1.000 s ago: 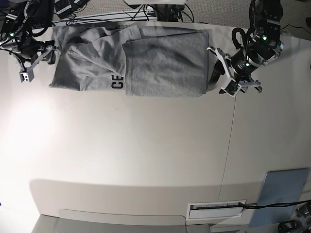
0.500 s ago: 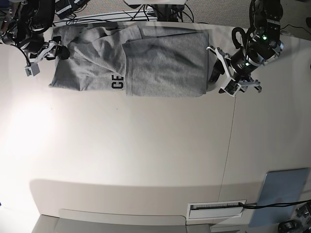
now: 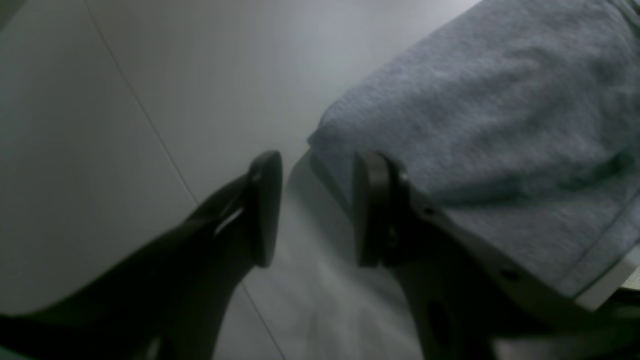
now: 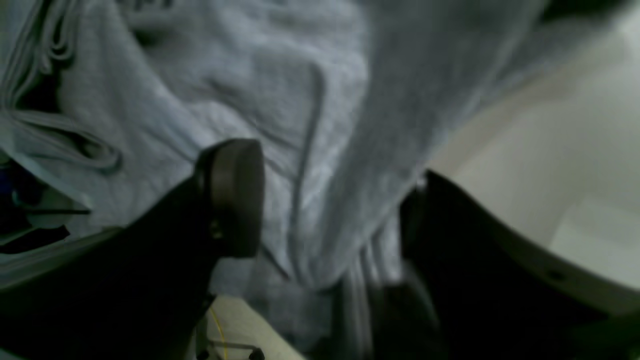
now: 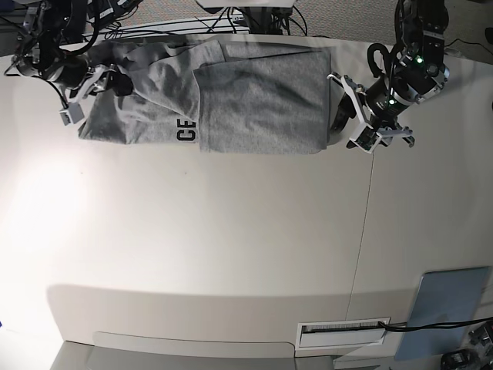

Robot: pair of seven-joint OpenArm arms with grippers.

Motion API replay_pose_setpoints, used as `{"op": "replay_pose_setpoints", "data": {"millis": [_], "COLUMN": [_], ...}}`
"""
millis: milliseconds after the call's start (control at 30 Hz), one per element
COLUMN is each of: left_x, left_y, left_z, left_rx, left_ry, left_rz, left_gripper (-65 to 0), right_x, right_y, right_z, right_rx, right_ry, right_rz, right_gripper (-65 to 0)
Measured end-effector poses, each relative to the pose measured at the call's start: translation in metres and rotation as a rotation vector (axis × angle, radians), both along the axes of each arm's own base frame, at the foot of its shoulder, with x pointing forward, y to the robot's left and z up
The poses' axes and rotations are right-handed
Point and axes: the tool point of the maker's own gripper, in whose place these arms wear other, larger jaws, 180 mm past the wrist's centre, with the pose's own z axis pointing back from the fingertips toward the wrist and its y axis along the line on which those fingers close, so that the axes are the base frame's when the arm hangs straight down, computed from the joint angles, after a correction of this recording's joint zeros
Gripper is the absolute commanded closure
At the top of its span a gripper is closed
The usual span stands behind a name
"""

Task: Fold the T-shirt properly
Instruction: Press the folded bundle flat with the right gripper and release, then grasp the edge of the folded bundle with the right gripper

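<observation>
Grey T-shirt (image 5: pixel 231 100) shows black "CE"; right hand (image 4: pixel 330 200) straddles bunched fabric, left hand (image 3: pixel 315 207) gapes beside its corner.

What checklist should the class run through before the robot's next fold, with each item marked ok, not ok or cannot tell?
1. T-shirt fully on the table: ok.
2. Right gripper astride the cloth, jaws apart: ok.
3. Right gripper actually pinching cloth: cannot tell.
4. Left gripper gripping the shirt: not ok; its jaws stand open at the shirt's edge, bare table between them.
5. Shirt lying flat: not ok; bunched near the right gripper.
</observation>
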Motion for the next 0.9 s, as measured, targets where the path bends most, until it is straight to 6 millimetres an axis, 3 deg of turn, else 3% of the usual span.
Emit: {"op": "replay_pose_setpoints", "data": {"millis": [200,300,400,500,600,667,800,900], "left_x": [0.000,0.000,0.000,0.000,-0.002,-0.003,-0.008,-0.020], "left_y": [0.000,0.000,0.000,0.000,-0.010,-0.015,-0.012,-0.018], "left_z": [0.000,0.000,0.000,0.000,0.004,0.003,-0.018,-0.037], "left_rx": [0.000,0.001,0.000,0.000,-0.085,-0.145,-0.199,-0.255], "left_ry": [0.000,0.000,0.000,0.000,0.013,0.031,0.100,0.174], "left_rz": [0.000,0.000,0.000,0.000,-0.007,-0.006,0.024,-0.010], "left_gripper": [-23.6,-23.6,-23.6,-23.6,-23.6,-23.6,-23.6,-23.6], "right_x": [0.000,-0.002,-0.006,-0.004,0.004,0.007,0.022,0.020], "right_y": [-0.006,-0.021,-0.055,-0.090,-0.103,-0.093,-0.041,-0.002], "right_z": [-0.003,0.000,0.008,0.035,0.068,0.087,0.131,0.142], "right_rx": [-0.025,-0.045,-0.116,-0.204,-0.280,-0.322,-0.302,-0.327], "right_ry": [-0.002,-0.003,-0.013,-0.072,-0.147,-0.168,-0.297,-0.343], "right_rz": [-0.025,-0.068,-0.151,-0.232,-0.237,-0.177,-0.113,-0.075], "right_gripper": [0.0,0.0,0.0,0.0,0.0,0.0,0.0,0.0]}}
